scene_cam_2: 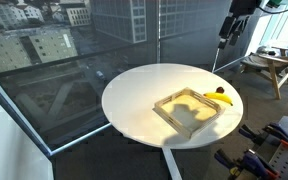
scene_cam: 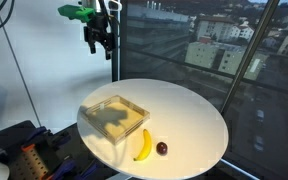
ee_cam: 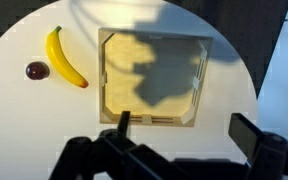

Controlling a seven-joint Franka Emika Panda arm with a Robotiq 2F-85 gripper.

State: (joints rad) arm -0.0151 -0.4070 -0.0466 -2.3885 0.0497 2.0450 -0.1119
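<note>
Claw (scene_cam: 101, 42) wide open, empty, high above the tray (ee_cam: 103, 80).
We fear a skewed descent would clip its rim or knock the banana (ee_cam: 66, 58), lying with a plum (ee_cam: 37, 70) just beside the tray.

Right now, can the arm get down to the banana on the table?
Probably yes. The jaws stand open high above the table, and the banana lies bare beside the tray, with only a small dark fruit close by.
</note>
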